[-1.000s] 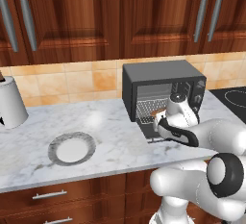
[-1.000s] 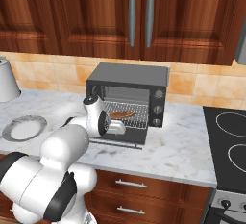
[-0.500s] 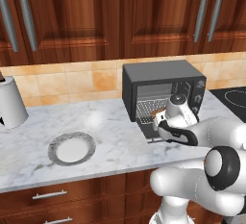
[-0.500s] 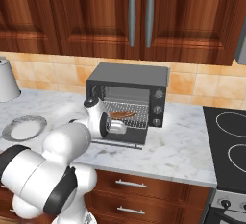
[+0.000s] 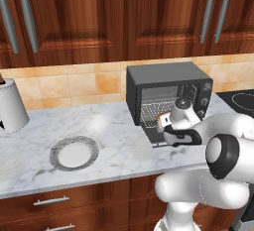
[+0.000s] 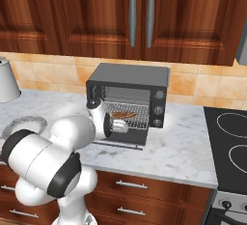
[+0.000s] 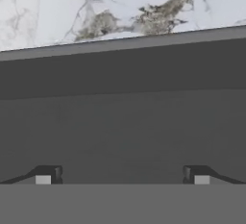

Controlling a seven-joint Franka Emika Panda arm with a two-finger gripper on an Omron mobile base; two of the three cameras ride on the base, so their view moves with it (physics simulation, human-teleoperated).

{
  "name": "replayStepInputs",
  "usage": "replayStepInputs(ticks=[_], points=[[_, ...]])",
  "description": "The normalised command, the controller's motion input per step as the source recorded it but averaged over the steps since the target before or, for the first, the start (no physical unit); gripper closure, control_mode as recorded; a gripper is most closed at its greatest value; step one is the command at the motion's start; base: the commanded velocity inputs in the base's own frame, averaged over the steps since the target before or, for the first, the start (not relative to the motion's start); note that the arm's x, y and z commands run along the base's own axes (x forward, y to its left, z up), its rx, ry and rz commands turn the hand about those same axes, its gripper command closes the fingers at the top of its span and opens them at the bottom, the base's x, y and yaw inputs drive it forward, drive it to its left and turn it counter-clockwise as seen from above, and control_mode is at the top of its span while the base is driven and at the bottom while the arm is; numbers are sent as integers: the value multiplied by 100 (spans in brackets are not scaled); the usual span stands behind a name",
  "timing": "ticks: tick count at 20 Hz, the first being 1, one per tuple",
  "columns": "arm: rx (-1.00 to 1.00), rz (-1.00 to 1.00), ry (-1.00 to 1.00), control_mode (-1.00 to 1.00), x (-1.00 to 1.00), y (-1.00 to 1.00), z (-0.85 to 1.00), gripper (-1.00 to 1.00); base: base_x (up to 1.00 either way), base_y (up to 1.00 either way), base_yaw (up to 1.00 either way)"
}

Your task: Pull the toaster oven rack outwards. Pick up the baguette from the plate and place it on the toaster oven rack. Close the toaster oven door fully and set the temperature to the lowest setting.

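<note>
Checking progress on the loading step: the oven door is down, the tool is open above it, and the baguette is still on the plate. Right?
Not quite. The baguette lies on the toaster oven rack, as the right base view shows; the plate holds nothing. The toaster oven door is down and the tool is open above it.

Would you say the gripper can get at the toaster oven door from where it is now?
Probably yes: the open gripper hangs just above the lowered toaster oven door, nothing between them.

Baguette (image 6: 124,115) on toaster oven rack (image 6: 126,110); plate (image 5: 73,153) left of toaster oven (image 5: 166,90).
</note>
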Motion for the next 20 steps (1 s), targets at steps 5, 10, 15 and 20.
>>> replayStepInputs(ticks=[5, 10, 15, 20], points=[[0, 0, -4, -100, 29, 0, -12, -100, 0, 0, 0], [0, 0, -3, -100, 27, 0, -14, -100, 0, 0, 0], [0, 0, -2, -100, 23, 0, -15, -100, 0, 0, 0], [0, 0, -4, -100, 22, 0, -9, -100, 0, 0, 0]])
